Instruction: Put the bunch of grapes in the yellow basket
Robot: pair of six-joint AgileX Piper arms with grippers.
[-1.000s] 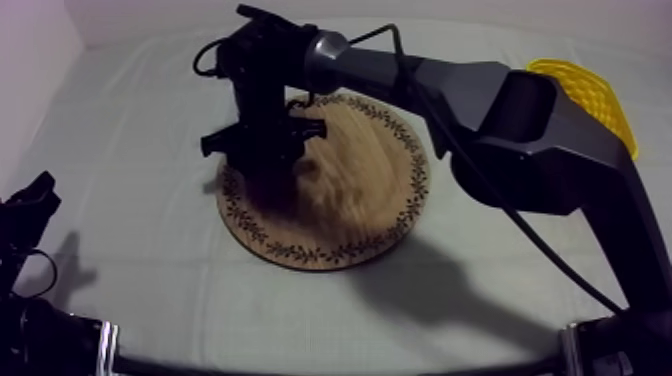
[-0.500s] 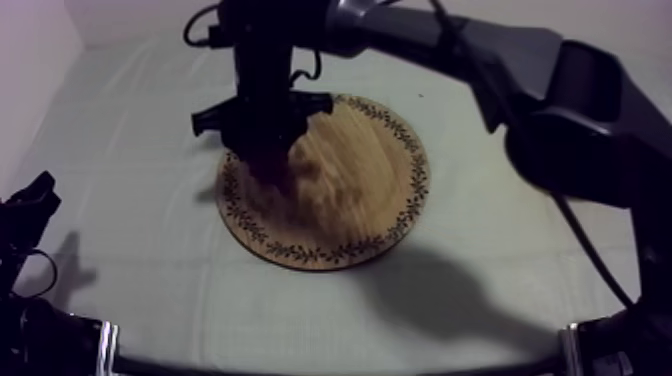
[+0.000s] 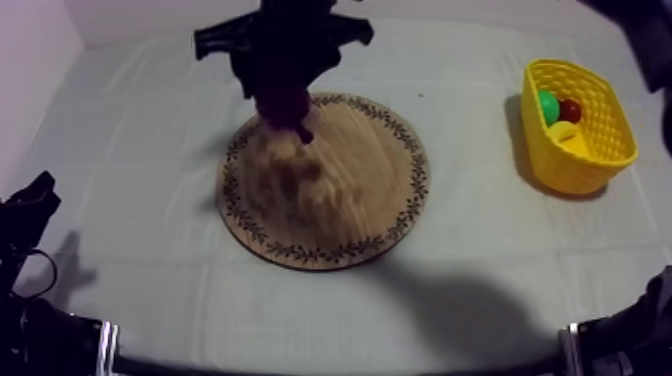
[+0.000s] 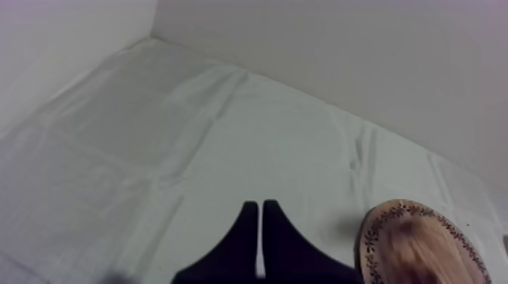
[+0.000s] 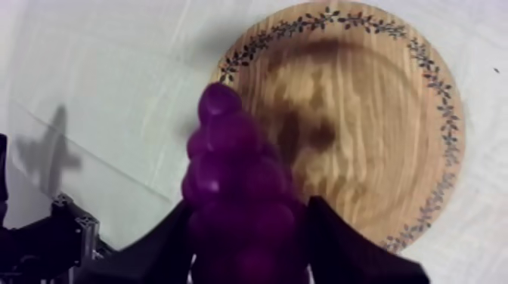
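My right pincer (image 3: pixel 285 90) grips the bunch of grapes (image 5: pixel 227 166) in the air over the wooden board (image 3: pixel 340 190), left pincer (image 4: pixel 257 209) narrow on nothing; swinging to the far-off yellow basket (image 3: pixel 560 165) may shake them loose.

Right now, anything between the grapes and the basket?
Nothing visible. The right gripper holds the bunch of grapes above the wooden board; only cloth lies between the board and the yellow basket, which holds other fruit.
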